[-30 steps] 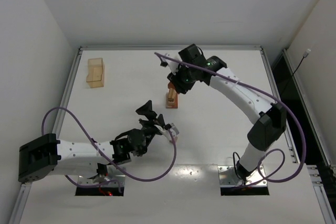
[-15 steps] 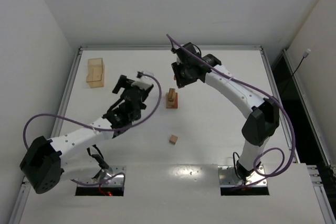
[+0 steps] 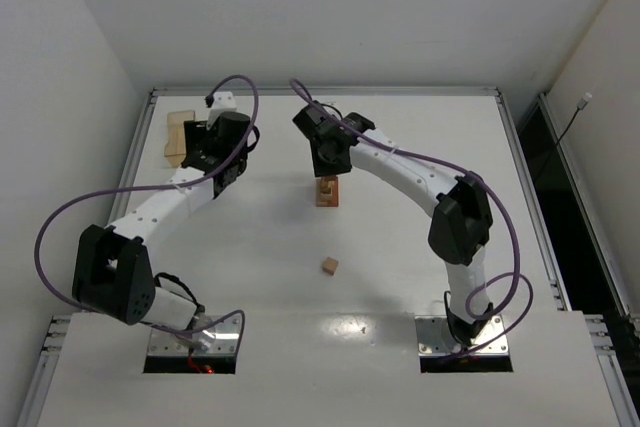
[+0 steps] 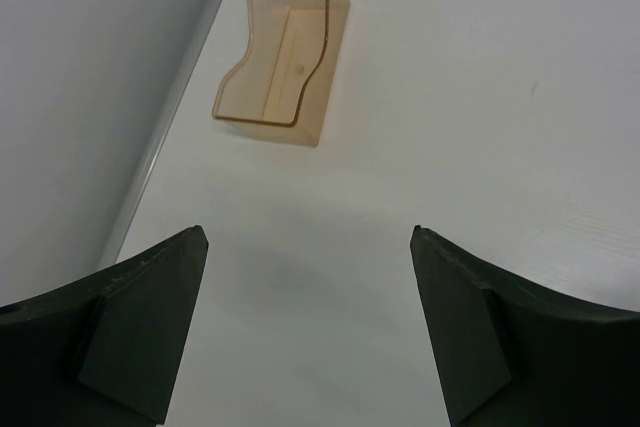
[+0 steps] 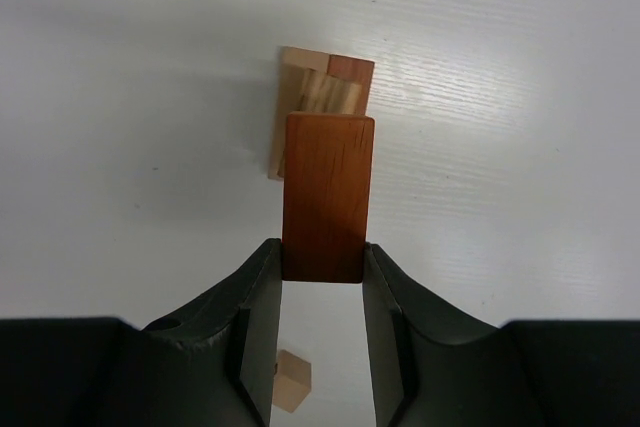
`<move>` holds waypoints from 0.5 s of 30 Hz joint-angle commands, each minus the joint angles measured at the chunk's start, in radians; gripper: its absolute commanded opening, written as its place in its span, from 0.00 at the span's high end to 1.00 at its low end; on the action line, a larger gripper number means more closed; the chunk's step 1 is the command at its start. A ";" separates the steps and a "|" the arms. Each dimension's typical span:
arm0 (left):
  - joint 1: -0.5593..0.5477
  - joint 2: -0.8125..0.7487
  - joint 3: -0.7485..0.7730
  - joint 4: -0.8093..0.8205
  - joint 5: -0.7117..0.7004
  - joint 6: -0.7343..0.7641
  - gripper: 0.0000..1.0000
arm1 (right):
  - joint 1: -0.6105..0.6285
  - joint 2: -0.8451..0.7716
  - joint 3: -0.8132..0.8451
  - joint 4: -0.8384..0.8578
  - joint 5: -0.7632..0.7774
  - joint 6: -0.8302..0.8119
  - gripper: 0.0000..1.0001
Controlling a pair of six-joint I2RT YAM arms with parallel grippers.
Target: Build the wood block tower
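Observation:
The tower is a short narrow stack of tan and reddish blocks at mid-table; from above it shows in the right wrist view. My right gripper hovers just over it, shut on a reddish-brown bar held between its fingertips. A loose tan cube lies on the table nearer the bases and shows in the right wrist view. My left gripper is at the far left, open and empty, above bare table.
A pale amber tray lies at the far left by the table's raised edge rail. It is just ahead of the left gripper in the left wrist view. White walls surround the table.
My left arm has swung from the front middle to the far left, by the tray, leaving the tan cube on the table. My right gripper has shifted slightly left over the tower, still holding the bar.

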 commanded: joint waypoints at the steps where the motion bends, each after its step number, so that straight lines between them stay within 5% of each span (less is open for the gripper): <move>1: 0.033 0.008 0.046 -0.083 0.051 -0.127 0.20 | -0.012 -0.005 0.039 -0.029 0.049 0.101 1.00; 5: 0.042 0.031 0.082 -0.115 0.098 -0.145 0.16 | -0.023 0.015 0.039 -0.029 0.009 0.126 1.00; 9: 0.062 0.031 0.082 -0.124 0.211 -0.119 0.00 | -0.023 0.045 0.069 -0.038 0.000 0.150 1.00; 15: 0.129 0.022 0.082 -0.124 0.325 -0.118 0.00 | -0.023 0.065 0.078 -0.038 -0.010 0.169 1.00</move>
